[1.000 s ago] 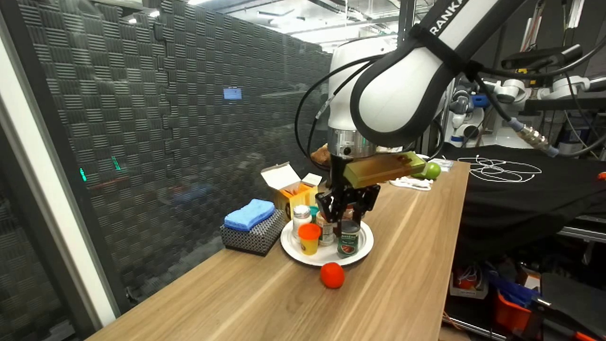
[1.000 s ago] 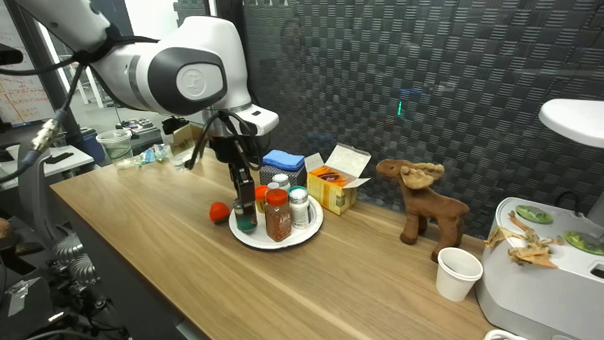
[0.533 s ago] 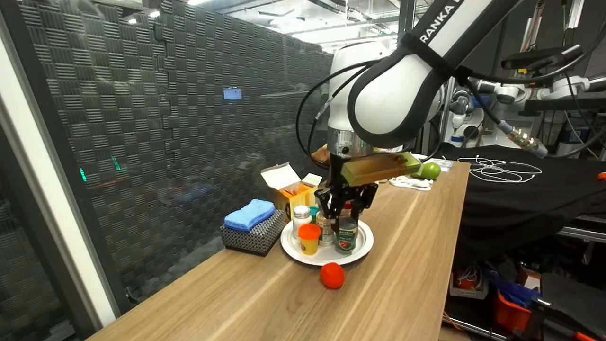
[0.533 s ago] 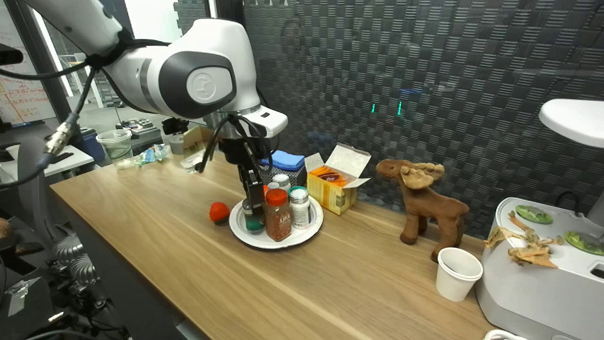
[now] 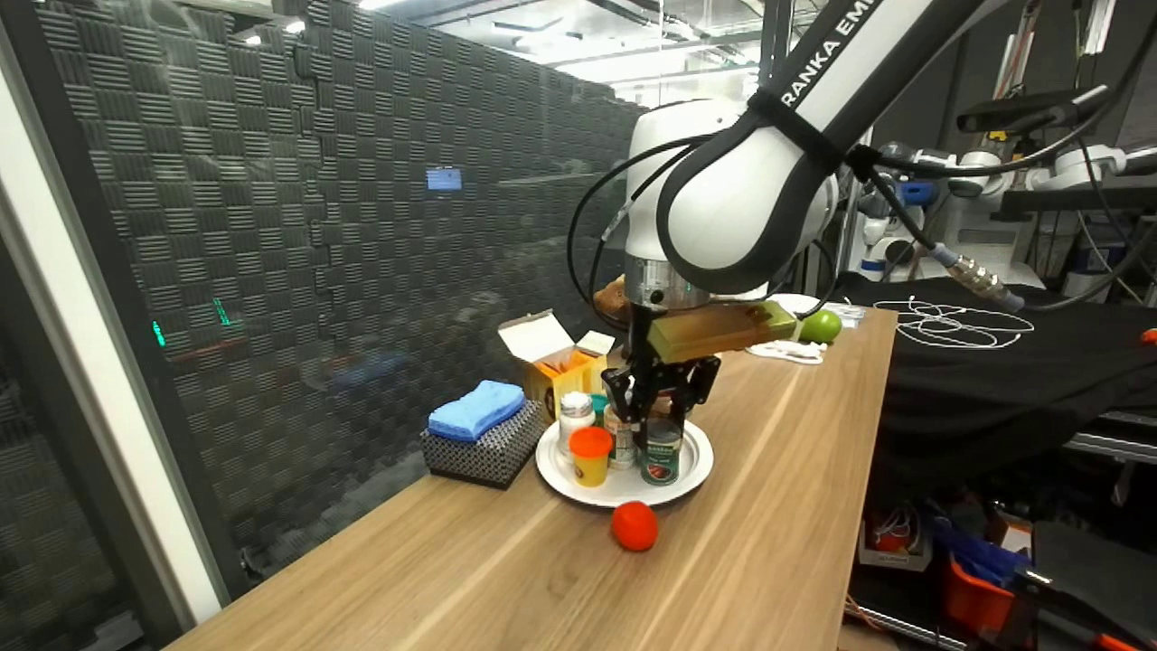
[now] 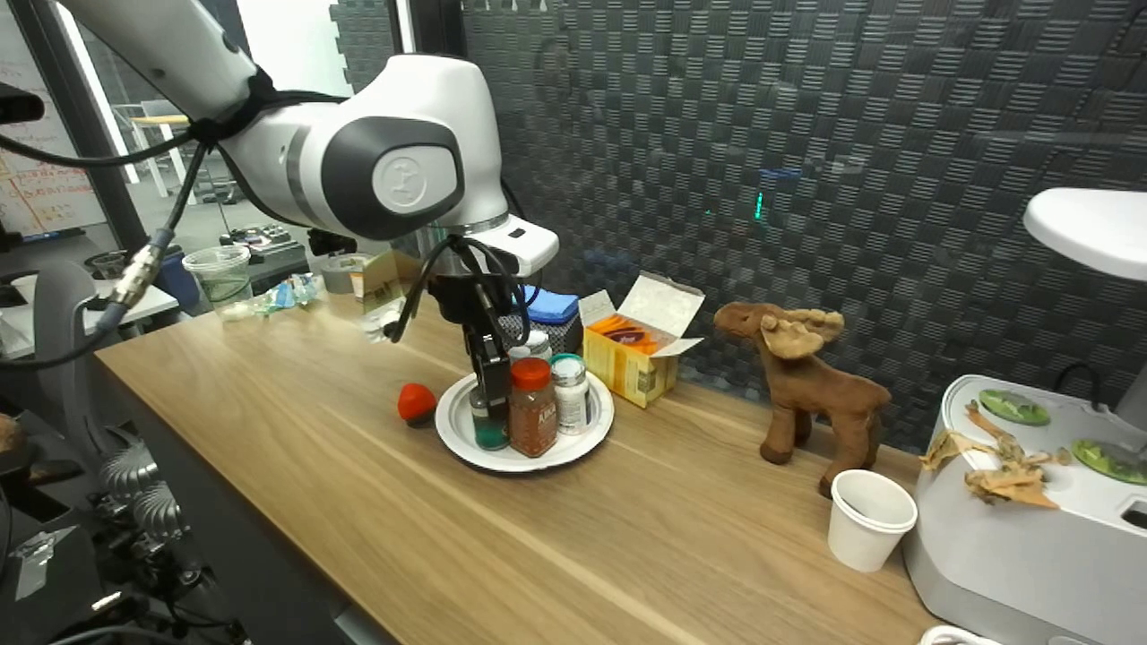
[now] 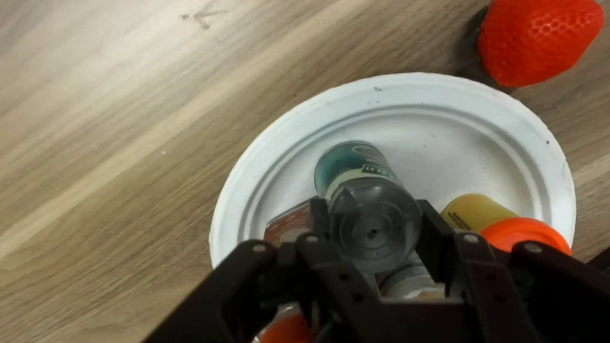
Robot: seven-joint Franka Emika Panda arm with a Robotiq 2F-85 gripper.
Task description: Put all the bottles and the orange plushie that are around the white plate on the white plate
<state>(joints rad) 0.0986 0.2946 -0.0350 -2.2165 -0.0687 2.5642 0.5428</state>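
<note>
In the wrist view the gripper [image 7: 374,216] grips a green-labelled bottle [image 7: 364,193], one finger to each side of its grey upper end. Both exterior views show this bottle upright over the white plate [image 7: 457,147]; whether its base touches cannot be told. In an exterior view a red-capped jar [image 6: 533,412] and a white-capped bottle [image 6: 572,399] stand side by side on the plate, while the wrist view has the jar mostly behind the gripper. In an exterior view an orange-lidded yellow tub [image 5: 591,457] shows whole on the plate. Only the wrist view gives the dimpled form of the red strawberry [image 7: 538,40], just beside the plate.
</note>
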